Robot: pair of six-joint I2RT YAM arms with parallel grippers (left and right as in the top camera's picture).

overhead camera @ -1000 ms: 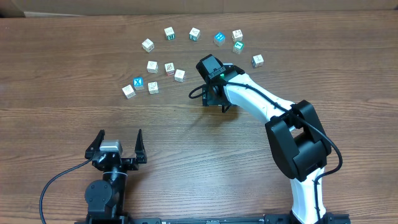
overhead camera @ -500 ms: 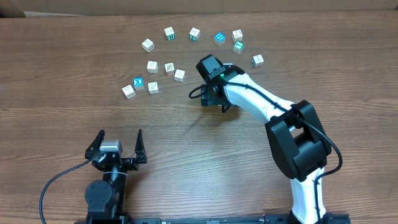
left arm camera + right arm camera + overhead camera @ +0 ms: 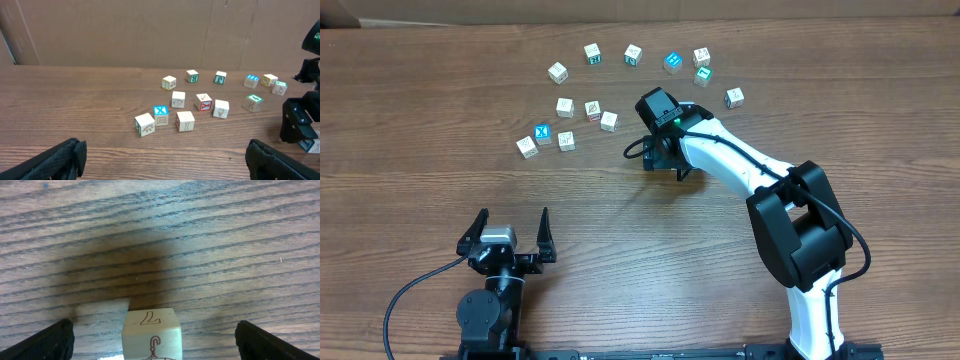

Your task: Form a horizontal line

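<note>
Nothing looks moved since a second ago; both arms and every cube sit where they were. From above, the cubes (image 3: 592,109) lie loose in a bent bunch at the far side of the table (image 3: 410,110), and they make no straight line yet. The right gripper (image 3: 665,165) points down just in front of the bunch's right part; from here I cannot tell how its jaws stand. The left gripper (image 3: 512,220) is well apart, near the front, with its jaws spread wide. From the left wrist, the left gripper (image 3: 165,165) shows its fingers far apart at the bottom corners, and the cubes lie ahead, a white cube (image 3: 145,124) just beside the blue X cube (image 3: 160,115). From the right wrist, the right gripper (image 3: 160,347) has its jaws spread wide, and one pale cube (image 3: 151,327) stands on the table between them, touching neither finger.
</note>
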